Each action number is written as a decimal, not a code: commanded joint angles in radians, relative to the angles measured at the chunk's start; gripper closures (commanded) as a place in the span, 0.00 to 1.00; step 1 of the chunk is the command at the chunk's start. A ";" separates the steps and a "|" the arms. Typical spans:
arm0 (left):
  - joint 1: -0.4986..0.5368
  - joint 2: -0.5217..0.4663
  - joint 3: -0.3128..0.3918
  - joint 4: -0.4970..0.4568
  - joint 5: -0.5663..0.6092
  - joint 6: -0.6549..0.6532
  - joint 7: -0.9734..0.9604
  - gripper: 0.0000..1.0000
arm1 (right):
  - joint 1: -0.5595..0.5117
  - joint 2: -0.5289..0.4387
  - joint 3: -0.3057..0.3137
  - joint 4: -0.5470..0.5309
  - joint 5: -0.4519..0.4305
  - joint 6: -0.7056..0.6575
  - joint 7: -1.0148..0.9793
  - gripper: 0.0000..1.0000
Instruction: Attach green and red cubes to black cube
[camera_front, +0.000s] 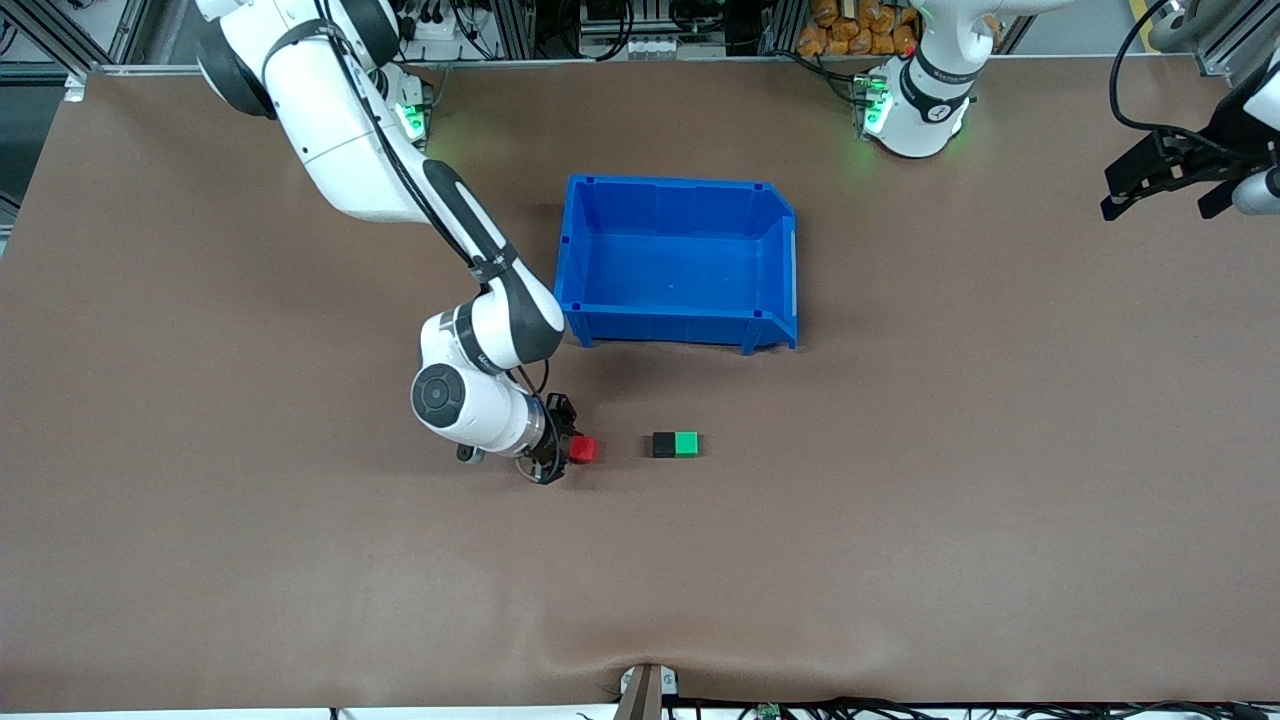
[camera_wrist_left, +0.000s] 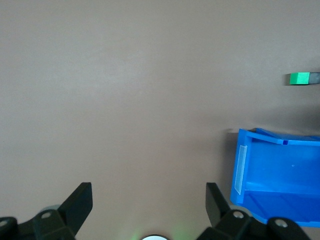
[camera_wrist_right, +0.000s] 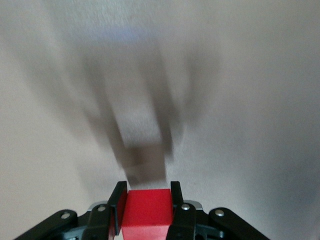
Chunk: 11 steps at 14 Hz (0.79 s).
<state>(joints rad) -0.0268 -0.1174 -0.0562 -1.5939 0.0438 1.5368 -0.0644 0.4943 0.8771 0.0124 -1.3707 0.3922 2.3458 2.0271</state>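
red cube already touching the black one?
No: the red cube is gripped in the right tool, with bare table between it and the black cube, which touches only the green cube.

The red cube (camera_front: 584, 449) sits bright and plain between the black fingers (camera_wrist_right: 118, 207) of the right end effector (camera_front: 572, 450), whose arm is white with black joints. Beside that end effector, the black cube (camera_front: 664, 444) is matte and joined to the vivid green cube (camera_front: 687, 443). The bin (camera_front: 590, 250) is solid blue. The table (camera_front: 200, 560) is flat brown. The left end effector (camera_front: 1165, 180) is black.
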 joint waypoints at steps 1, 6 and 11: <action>0.001 -0.013 -0.007 0.005 0.016 -0.017 -0.009 0.00 | 0.016 0.023 -0.005 0.044 0.016 -0.005 0.025 1.00; -0.004 0.001 -0.014 0.008 0.016 -0.004 -0.011 0.00 | 0.035 0.037 -0.005 0.062 0.014 -0.003 0.053 1.00; 0.004 0.007 -0.022 0.009 0.016 -0.004 -0.011 0.00 | 0.050 0.071 -0.005 0.119 0.016 0.007 0.079 1.00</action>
<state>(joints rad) -0.0278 -0.1166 -0.0714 -1.5939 0.0438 1.5370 -0.0644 0.5322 0.9063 0.0125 -1.3193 0.3923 2.3508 2.0745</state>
